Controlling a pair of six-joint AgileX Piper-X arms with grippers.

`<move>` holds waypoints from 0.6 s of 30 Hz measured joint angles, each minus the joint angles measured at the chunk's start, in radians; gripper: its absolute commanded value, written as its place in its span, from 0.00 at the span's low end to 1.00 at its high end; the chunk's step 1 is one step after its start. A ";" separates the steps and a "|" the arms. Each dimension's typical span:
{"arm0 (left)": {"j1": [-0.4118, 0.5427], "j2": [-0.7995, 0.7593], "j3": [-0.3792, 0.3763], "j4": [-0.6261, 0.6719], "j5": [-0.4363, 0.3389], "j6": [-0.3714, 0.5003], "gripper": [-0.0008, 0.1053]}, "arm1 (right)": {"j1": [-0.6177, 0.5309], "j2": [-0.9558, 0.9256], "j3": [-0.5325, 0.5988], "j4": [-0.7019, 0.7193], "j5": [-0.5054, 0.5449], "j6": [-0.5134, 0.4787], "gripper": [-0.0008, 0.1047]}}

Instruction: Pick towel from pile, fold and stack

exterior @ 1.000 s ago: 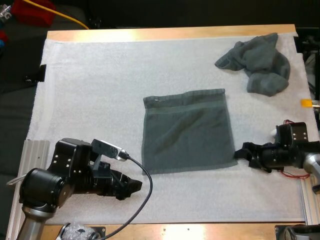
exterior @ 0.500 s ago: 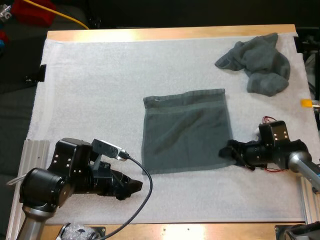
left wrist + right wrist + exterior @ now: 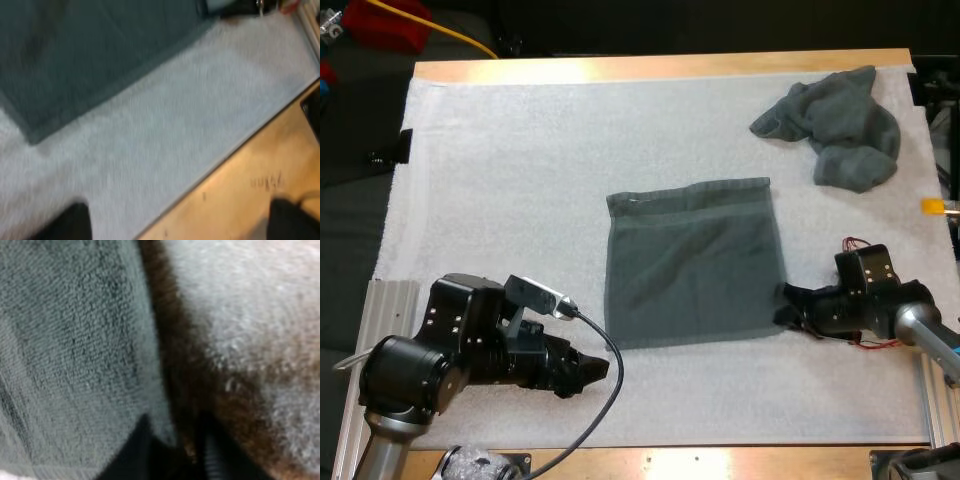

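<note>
A dark grey-green towel point(image 3: 690, 265) lies flat in the middle of the white mat point(image 3: 500, 180). A second, crumpled towel point(image 3: 840, 125) sits at the far right. My right gripper point(image 3: 785, 308) is at the flat towel's near right corner. In the right wrist view its fingers point(image 3: 142, 452) pinch the towel's edge point(image 3: 75, 340) against the mat. My left gripper point(image 3: 600, 368) hovers high above the mat just off the towel's near left corner. Its fingers point(image 3: 75, 222) stand wide apart with nothing between them, and the towel point(image 3: 90, 50) lies ahead of them.
The table's wooden front edge point(image 3: 250, 180) runs close to my left gripper. An aluminium rail point(image 3: 390, 300) lies along the mat's left side. Bare mat stretches across the left and far parts of the table.
My right arm slid left to the flat towel's near right corner and its fingers closed on the edge. My left gripper edged slightly right.
</note>
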 measured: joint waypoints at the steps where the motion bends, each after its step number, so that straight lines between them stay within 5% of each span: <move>1: 0.000 0.000 0.000 -0.006 -0.001 0.002 0.66 | 0.000 0.000 0.000 0.000 0.003 0.000 0.01; 6: 0.000 0.000 0.010 -0.060 -0.110 -0.036 0.66 | 0.000 -0.024 0.000 0.001 0.010 -0.005 0.01; 18: 0.000 0.000 0.256 -0.333 -0.107 -0.232 0.66 | 0.000 -0.045 0.000 0.016 0.011 -0.005 0.01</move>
